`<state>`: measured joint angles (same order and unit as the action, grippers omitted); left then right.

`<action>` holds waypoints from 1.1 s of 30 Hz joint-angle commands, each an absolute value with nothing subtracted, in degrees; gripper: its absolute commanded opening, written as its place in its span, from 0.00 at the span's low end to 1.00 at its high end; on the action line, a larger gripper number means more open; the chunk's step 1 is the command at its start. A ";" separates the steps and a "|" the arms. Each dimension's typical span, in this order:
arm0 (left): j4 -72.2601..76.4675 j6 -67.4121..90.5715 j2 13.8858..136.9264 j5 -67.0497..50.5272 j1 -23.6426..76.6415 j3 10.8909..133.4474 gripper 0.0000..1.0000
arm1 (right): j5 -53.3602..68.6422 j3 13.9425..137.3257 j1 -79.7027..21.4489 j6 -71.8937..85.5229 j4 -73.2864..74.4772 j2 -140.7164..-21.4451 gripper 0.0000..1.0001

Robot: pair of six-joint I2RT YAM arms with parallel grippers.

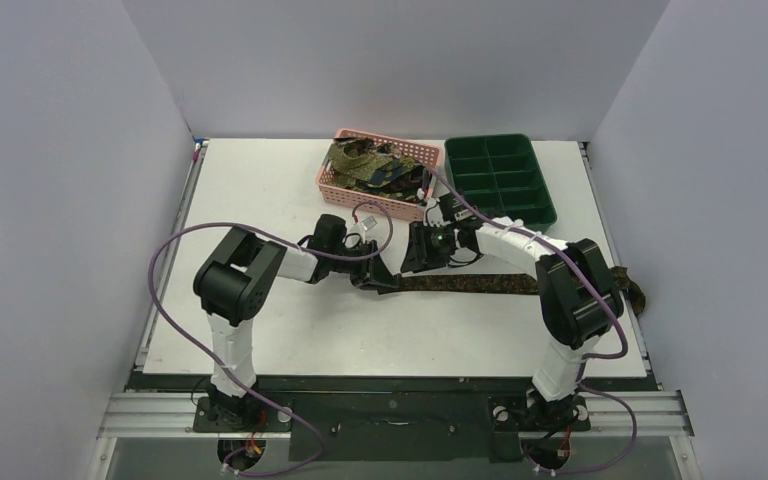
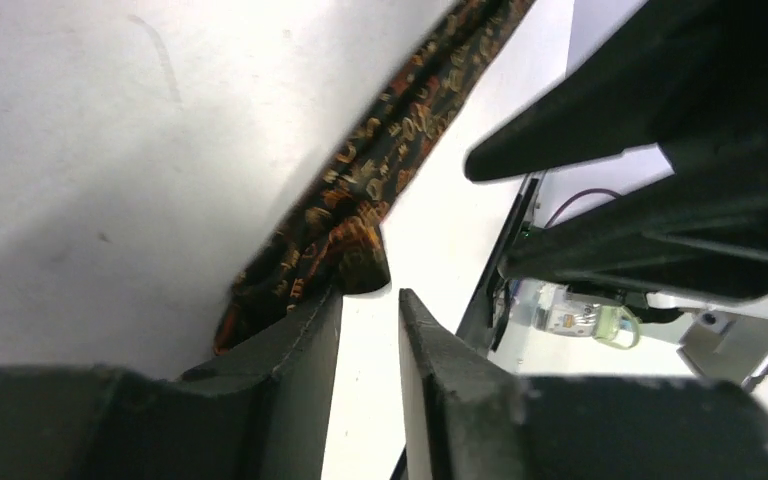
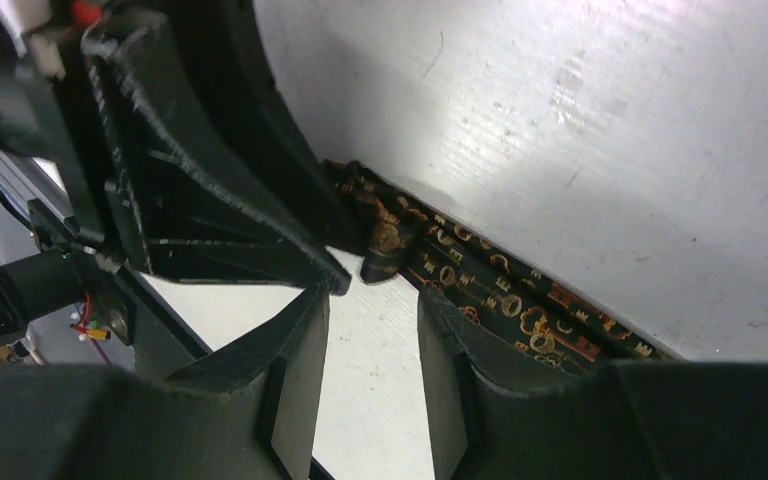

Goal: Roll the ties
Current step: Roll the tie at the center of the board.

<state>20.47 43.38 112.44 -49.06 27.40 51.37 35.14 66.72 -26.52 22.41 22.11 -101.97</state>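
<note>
One dark tie (image 1: 490, 284) with a gold and orange pattern lies stretched across the table, its far end hanging over the right edge. Its near end is folded into a small curl (image 3: 385, 245), also seen in the left wrist view (image 2: 355, 245). My left gripper (image 1: 378, 277) is low at that end, jaws slightly apart with only white table between them (image 2: 370, 300); the curl sits just past its left fingertip (image 2: 310, 320). My right gripper (image 1: 423, 257) faces it, open and empty (image 3: 370, 300), its right finger (image 3: 450, 330) resting over the tie (image 3: 500, 295). More ties (image 1: 365, 165) are piled in the basket.
The pink mesh basket (image 1: 410, 205) stands at the back centre, just behind the two grippers. The dark green compartment tray (image 1: 500, 178) is beside it on the right. The left gripper's fingers (image 3: 230, 220) fill the upper left of the right wrist view.
</note>
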 commanded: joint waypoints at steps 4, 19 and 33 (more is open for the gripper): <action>24.50 47.08 119.02 -52.10 25.99 54.41 0.39 | 36.64 64.00 -26.10 24.35 21.64 -100.75 0.34; 26.06 46.74 119.71 -53.36 25.40 52.66 0.24 | 36.21 69.29 -28.20 27.04 20.14 -107.86 0.26; 27.48 45.25 117.22 -53.14 25.09 51.12 0.31 | 33.35 69.85 -28.49 25.07 21.77 -111.44 0.01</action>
<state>26.28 47.79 118.76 -54.81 25.78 52.99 35.44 68.10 -28.23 26.52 21.54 -110.21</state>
